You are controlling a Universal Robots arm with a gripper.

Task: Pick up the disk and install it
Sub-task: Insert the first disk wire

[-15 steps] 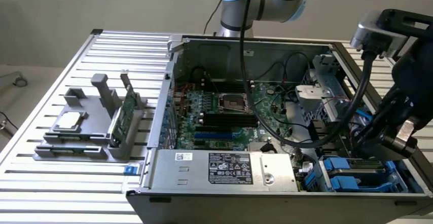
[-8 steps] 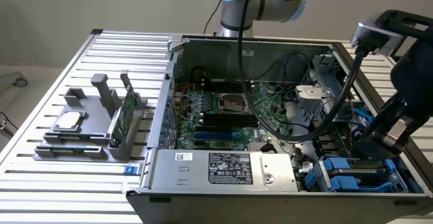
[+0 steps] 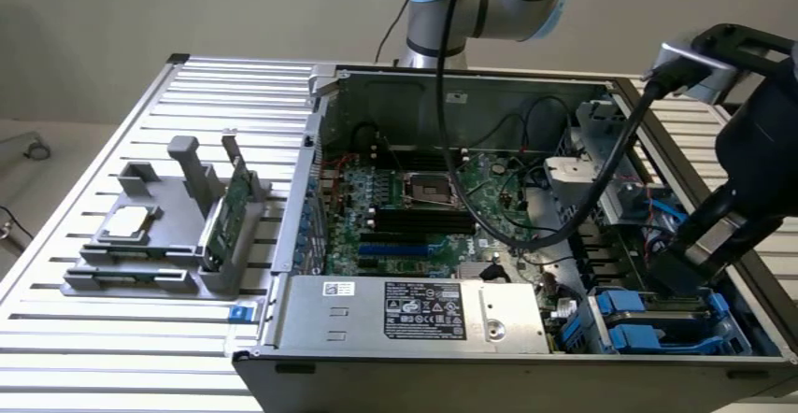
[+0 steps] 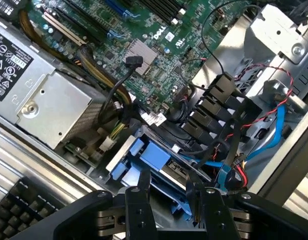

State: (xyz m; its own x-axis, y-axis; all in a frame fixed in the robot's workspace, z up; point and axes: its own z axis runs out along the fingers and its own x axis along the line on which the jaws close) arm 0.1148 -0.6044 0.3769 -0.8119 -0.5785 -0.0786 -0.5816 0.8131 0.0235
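Blue-railed disk: low in the drive bay at the open computer case's corner, at the exterior view's lower right, just beside the power supply; its blue plastic frame is plain, its metal face mostly hidden.
Tool: black, reaching down into that same corner of the case, directly over the disk and astride its blue edge in the wrist view.
Tool state: cannot tell whether it clamps the disk or stands free of it; contact is not clear in either view.
Computer case: lies on its side with the cover off, on the table.
Power supply: silver box with a black-and-white label, along the case's near wall.
Motherboard: green, with black slots, filling the middle of the case.
Black cable: hangs from the arm, loops down over the motherboard and rises to the wrist.
Table: ribbed aluminium slats.
Grey fixture: on the table at the exterior view's left, well apart from the tool, holding a small silver chip and an upright green card.
Keyboard: black keys, just outside the case in the wrist view.
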